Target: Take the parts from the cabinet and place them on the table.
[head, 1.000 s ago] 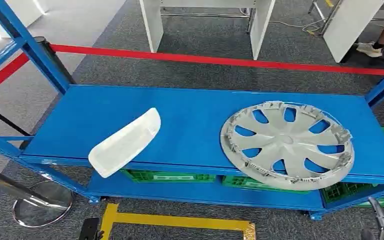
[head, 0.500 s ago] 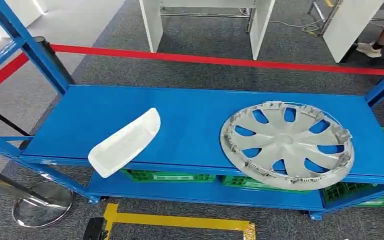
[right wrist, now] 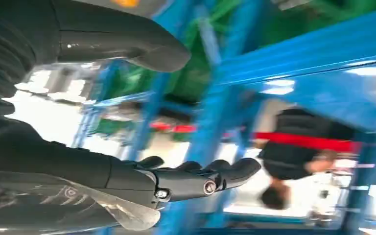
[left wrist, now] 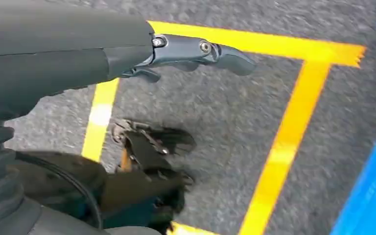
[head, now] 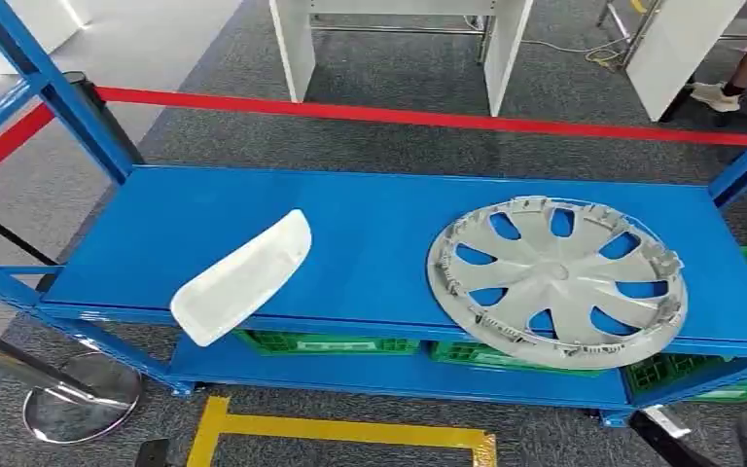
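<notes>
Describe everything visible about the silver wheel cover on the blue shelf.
The wheel cover is a round, silver-grey disc, plastic by its look, with curved spokes, openings showing blue through them, and small clips around its rim. It lies flat, apparently inner side up, on the right part of the blue shelf, its near edge overhanging the front. Nothing else touches it.

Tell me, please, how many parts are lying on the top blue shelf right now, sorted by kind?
Silver wheel covers: 1, the wheel cover on the right of the blue shelf.
White plastic housings: 1, the white housing at the front left, overhanging the shelf edge.
Total: 2 parts, neither held by a hand.
</notes>
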Tool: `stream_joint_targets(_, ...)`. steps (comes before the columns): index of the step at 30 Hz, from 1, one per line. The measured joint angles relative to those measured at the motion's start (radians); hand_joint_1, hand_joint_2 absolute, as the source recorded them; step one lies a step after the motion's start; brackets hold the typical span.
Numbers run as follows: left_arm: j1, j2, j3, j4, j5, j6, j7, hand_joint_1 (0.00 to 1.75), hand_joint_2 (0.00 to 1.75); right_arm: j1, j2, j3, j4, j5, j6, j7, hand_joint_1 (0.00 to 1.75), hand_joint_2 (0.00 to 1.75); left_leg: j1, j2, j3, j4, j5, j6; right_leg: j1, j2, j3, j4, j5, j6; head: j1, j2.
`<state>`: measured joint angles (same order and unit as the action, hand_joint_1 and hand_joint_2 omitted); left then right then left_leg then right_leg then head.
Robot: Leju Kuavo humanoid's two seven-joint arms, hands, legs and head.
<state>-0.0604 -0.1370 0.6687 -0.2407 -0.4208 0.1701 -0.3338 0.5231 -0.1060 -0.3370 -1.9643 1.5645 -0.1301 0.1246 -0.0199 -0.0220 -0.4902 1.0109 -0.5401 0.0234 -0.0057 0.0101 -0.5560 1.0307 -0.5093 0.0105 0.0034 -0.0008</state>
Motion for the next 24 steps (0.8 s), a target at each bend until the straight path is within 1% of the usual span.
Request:
stream_joint_targets(3,0.008,0.012,0.007,0.000,-0.016,-0.005,0.000,0.00,1.75,-0.032,-0.054,0.056,0.047,-0.053,0.010,0.042,0.00,1.75,0.000,-0.001,0.000,0.000,0.000,0.000,0.000,-0.001,0.000,0.000,0.000,0.000,0.000,0.000)
stream_joint_targets(6,0.001,0.016,0.007,0.000,-0.033,-0.013,0.000,0.00,1.75,-0.060,-0.109,0.084,0.098,-0.123,0.018,0.050,0.00,1.75,0.000,-0.001,0.000,0.000,0.000,0.000,0.000,-0.001,0.000,0.000,0.000,0.000,0.000,0.000)
stream_joint_targets(11,-0.019,0.016,0.007,0.000,-0.061,-0.021,0.000,0.00,1.75,-0.141,-0.167,0.126,0.185,-0.132,0.018,0.056,0.00,1.75,0.000,0.000,0.000,0.000,0.000,0.000,0.000,0.000,0.000,0.000,0.001,0.000,-0.001,0.000)
stream_joint_targets(17,-0.021,0.018,0.007,0.000,-0.065,-0.024,0.002,0.00,1.75,-0.213,-0.203,0.168,0.248,-0.120,0.022,0.063,0.00,1.75,0.000,-0.001,0.000,0.001,0.000,0.000,0.000,-0.001,0.000,0.000,0.001,0.000,0.000,0.000)
stream_joint_targets(24,-0.020,0.023,0.007,0.000,-0.069,-0.022,0.008,0.00,1.75,-0.241,-0.222,0.202,0.281,-0.101,0.015,0.082,0.00,1.75,0.000,-0.001,-0.001,0.001,0.000,0.000,0.000,0.000,0.000,0.000,0.000,0.000,0.000,0.000)
